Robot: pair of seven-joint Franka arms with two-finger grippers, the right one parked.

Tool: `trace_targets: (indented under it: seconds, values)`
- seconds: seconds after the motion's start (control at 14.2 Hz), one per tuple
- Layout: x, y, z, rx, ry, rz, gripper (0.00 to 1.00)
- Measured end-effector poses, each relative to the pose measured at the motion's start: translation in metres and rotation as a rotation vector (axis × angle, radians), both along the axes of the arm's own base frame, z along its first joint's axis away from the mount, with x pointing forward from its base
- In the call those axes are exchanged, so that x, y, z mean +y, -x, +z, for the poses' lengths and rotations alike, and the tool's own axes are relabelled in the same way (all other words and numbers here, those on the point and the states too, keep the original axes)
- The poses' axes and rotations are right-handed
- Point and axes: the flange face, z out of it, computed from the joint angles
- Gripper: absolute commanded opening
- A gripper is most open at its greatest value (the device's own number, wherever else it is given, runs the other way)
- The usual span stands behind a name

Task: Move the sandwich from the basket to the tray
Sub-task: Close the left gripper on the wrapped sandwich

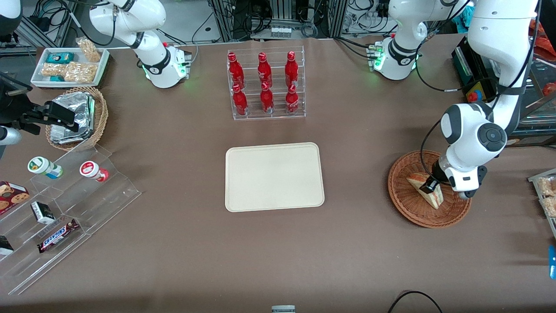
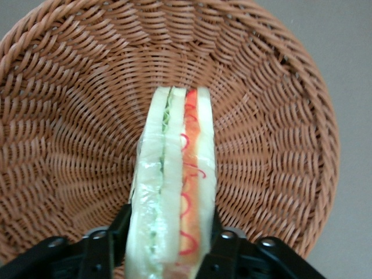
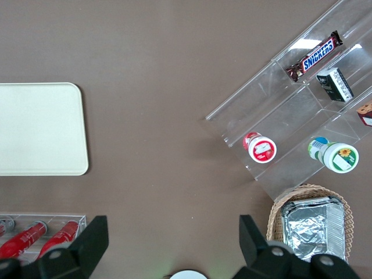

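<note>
Cream tray (image 3: 40,128), tiered acrylic snack rack (image 3: 302,110), perhaps foil packets (image 3: 311,229).

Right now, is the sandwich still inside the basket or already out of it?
Inside. The sandwich stands on edge over the basket weave, with the gripper shut on its two bread faces. The tray holds nothing.

White glossy arm (image 1: 499,52), dark grey round joint caps, black cable; gripper (image 1: 430,186) black, over basket.
</note>
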Motion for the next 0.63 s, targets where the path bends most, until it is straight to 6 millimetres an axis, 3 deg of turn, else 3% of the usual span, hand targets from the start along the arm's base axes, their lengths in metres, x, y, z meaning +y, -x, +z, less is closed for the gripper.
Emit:
trace_targets:
  seconds: [0.14,0.28,0.49,0.63]
  values:
    - [-0.001,-0.001,0.013,0.065,0.0,-0.088,0.01]
    - [-0.006,-0.009,0.047,0.112,0.005,-0.176,0.02]
    - [-0.056,-0.023,0.096,0.154,-0.027,-0.445,0.04]
    - [-0.099,-0.026,0.104,0.147,-0.031,-0.608,0.01]
